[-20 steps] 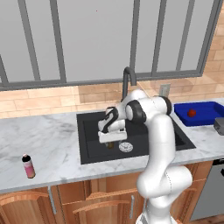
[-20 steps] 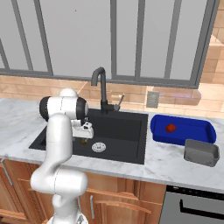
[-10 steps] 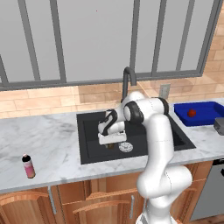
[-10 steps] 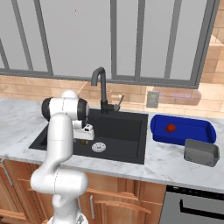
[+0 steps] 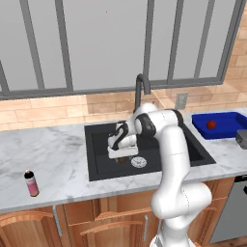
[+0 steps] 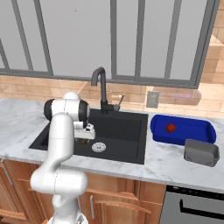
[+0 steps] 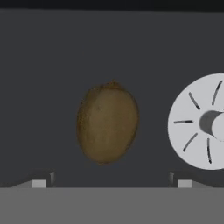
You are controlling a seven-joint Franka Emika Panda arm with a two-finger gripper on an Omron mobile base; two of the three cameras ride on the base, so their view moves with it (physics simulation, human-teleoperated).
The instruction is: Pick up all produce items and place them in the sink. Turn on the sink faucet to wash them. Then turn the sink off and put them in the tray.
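Note:
A brownish-olive produce item (image 7: pixel 107 123) lies on the floor of the black sink (image 5: pixel 101 144), just left of the round silver drain (image 7: pixel 201 121). My gripper (image 7: pixel 111 183) hangs open right over it, one fingertip (image 7: pixel 40 182) on each side, not touching it. From the right the same item (image 6: pixel 83 141) peeks out under the hand. The red produce item (image 5: pixel 211 124) rests in the blue tray (image 5: pixel 229 129) on the counter to the sink's right. The black gooseneck sink faucet (image 5: pixel 140 88) stands behind the basin; no water shows.
A small pink bottle (image 5: pixel 31 183) with a black cap stands on the marble counter at the front left. A grey container (image 6: pixel 200 152) sits in front of the tray (image 6: pixel 203 127). My arm bends down over the sink's left half.
The hand has edged slightly lower toward the sink floor. Its fingers stay wide apart, and both produce items lie where they were.

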